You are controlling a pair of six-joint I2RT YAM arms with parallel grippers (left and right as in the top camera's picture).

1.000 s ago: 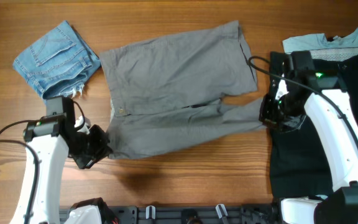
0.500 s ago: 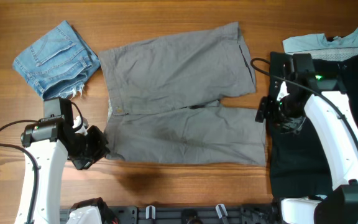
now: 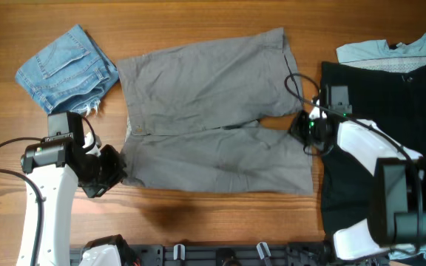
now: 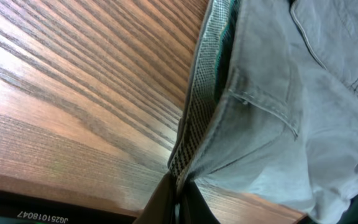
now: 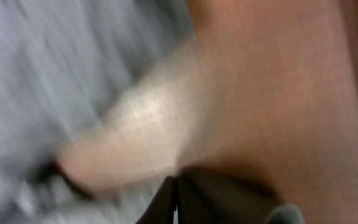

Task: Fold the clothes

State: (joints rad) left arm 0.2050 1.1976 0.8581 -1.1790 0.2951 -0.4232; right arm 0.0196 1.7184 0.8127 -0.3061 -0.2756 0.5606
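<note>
The grey shorts [image 3: 213,96] lie spread flat in the middle of the table, waistband to the left and both legs pointing right. My left gripper [image 3: 117,174] is at the waistband's near corner. In the left wrist view it [image 4: 178,196] is shut on the check-lined waistband edge of the shorts [image 4: 303,93]. My right gripper [image 3: 300,129] is at the right, by the gap between the two leg hems. The right wrist view is blurred. It shows the fingers [image 5: 176,186] pressed together with nothing between them, over bare wood next to grey cloth [image 5: 55,62].
Small blue denim shorts [image 3: 65,66] lie at the back left. A black garment [image 3: 398,103] covers the right side of the table, with a pale blue-green garment [image 3: 390,48] behind it. The table's front edge runs below the left arm.
The lower leg has been pulled out and now lies flat. My right gripper has let go of its hem and moved up and left. My left gripper has shifted slightly left.
</note>
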